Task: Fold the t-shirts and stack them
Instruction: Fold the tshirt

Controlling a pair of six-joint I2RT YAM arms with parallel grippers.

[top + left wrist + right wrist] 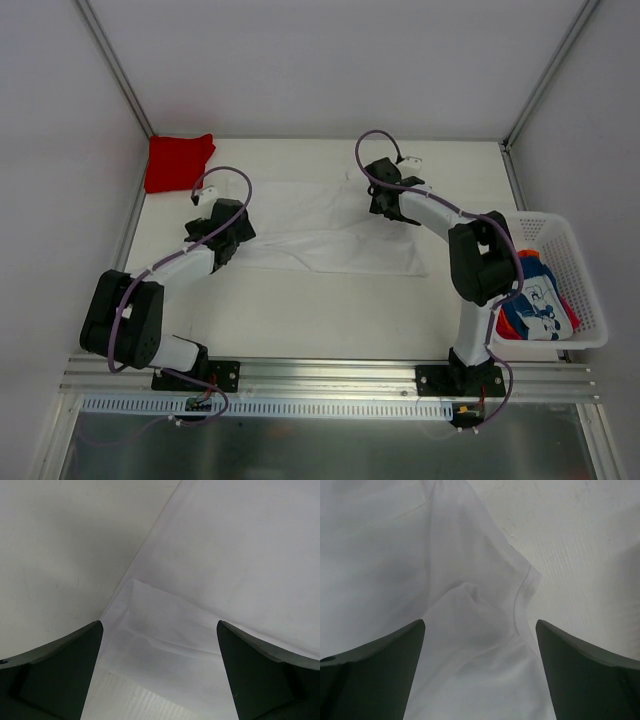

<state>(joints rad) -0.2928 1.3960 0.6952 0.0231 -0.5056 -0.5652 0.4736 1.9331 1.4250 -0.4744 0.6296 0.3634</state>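
A white t-shirt (320, 235) lies spread flat across the middle of the table. My left gripper (232, 232) hovers over its left edge, jaws wide open. In the left wrist view a folded corner of the white t-shirt (165, 635) lies loose under the open left gripper (160, 625). My right gripper (385, 195) stands open over the shirt's far right edge. Between the jaws of the right gripper (480, 622), the white t-shirt (465, 610) is rumpled beside its hem. A folded red t-shirt (178, 160) sits at the back left corner.
A white mesh basket (585, 270) stands at the right edge, holding a blue t-shirt with white print (535, 300) and an orange-red t-shirt (572, 312). Bare table (330, 320) runs between the white shirt and the arm bases. Frame posts stand at both back corners.
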